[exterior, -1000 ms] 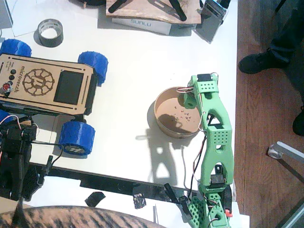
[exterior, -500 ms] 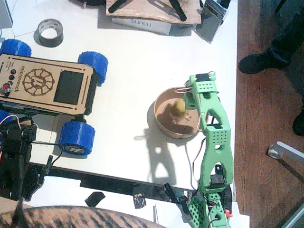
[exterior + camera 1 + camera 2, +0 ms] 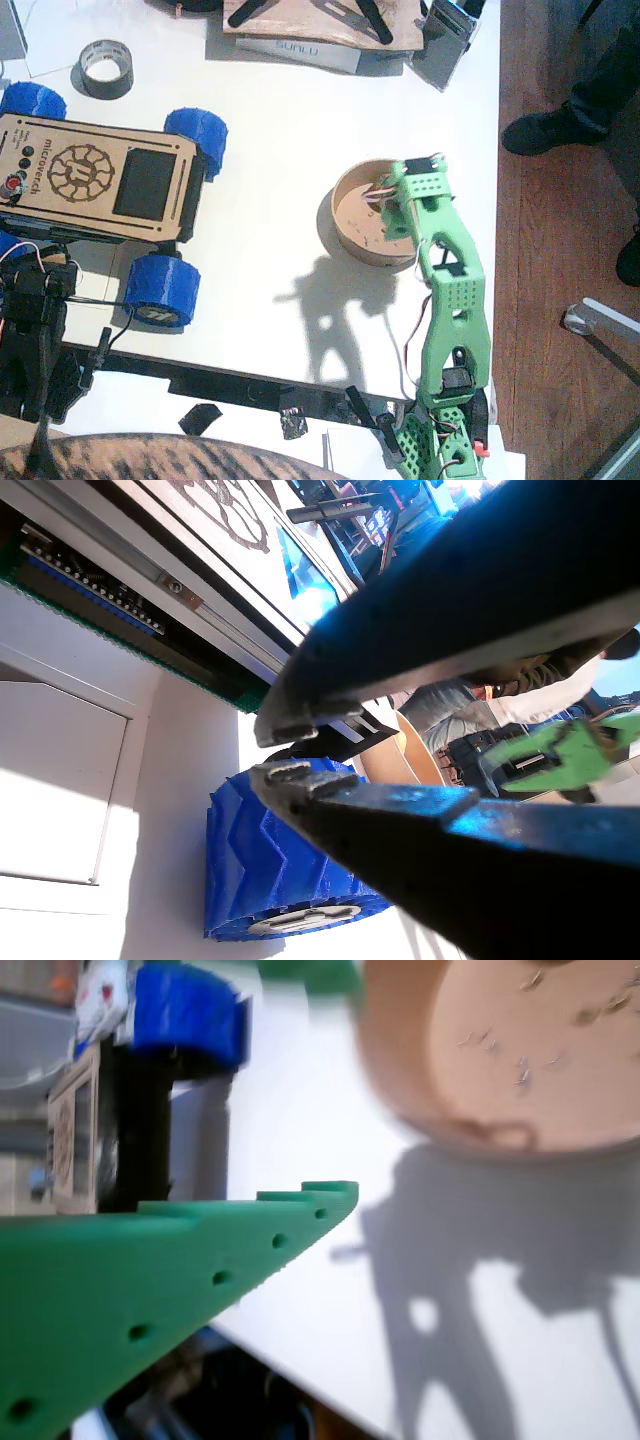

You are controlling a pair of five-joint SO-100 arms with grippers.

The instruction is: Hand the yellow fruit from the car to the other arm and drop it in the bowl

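Note:
The tan bowl (image 3: 352, 215) stands right of the table's middle, and in a wrist view its inside (image 3: 500, 1050) shows only dark crumbs. The yellow fruit is hidden in every view. The green right arm reaches over the bowl's right half, where its gripper (image 3: 396, 205) is open; one green finger (image 3: 300, 1225) hangs beside the bowl. The wooden car (image 3: 95, 180) with blue wheels is parked at the left. The black left arm (image 3: 30, 340) rests at the lower left. Its gripper (image 3: 265, 752) is slightly open and empty beside a blue wheel (image 3: 270, 870).
A grey tape roll (image 3: 105, 68) lies at the back left, with a box and a wooden board (image 3: 320, 30) at the back. The table ends at the right over a wood floor, where a person's shoe (image 3: 550, 130) shows. Striped fabric (image 3: 150, 455) fills the bottom edge.
The yellow fruit lay in the bowl half a second ago and is hidden now. The bowl has shifted a little toward the back, and the green gripper a little to the left.

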